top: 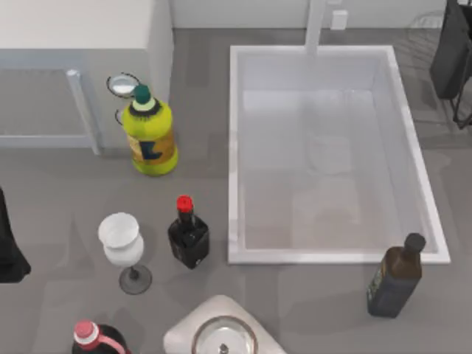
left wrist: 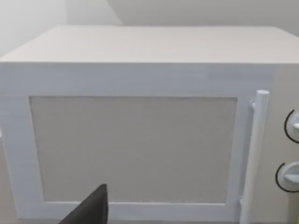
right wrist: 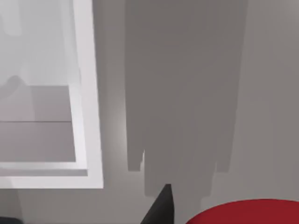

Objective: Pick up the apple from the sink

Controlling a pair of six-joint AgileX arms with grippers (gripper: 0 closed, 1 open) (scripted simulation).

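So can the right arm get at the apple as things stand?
Probably yes. In the right wrist view the apple sits right up by the right arm's end, outside the sink rim, with nothing between. Whether it's already gripped, I can't tell.

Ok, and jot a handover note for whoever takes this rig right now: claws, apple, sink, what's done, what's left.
Left arm: parked at the table's left edge, its wrist camera facing the white microwave.
Right arm: by the sink's far right corner, outside the rim.
The apple: close under the right wrist camera, over the table beside the sink's rim; whether it is gripped can't be told.
The sink: pale floor bare.
Done: the apple looks to be out of the sink.
Left: confirm the grip and keep it lifted.
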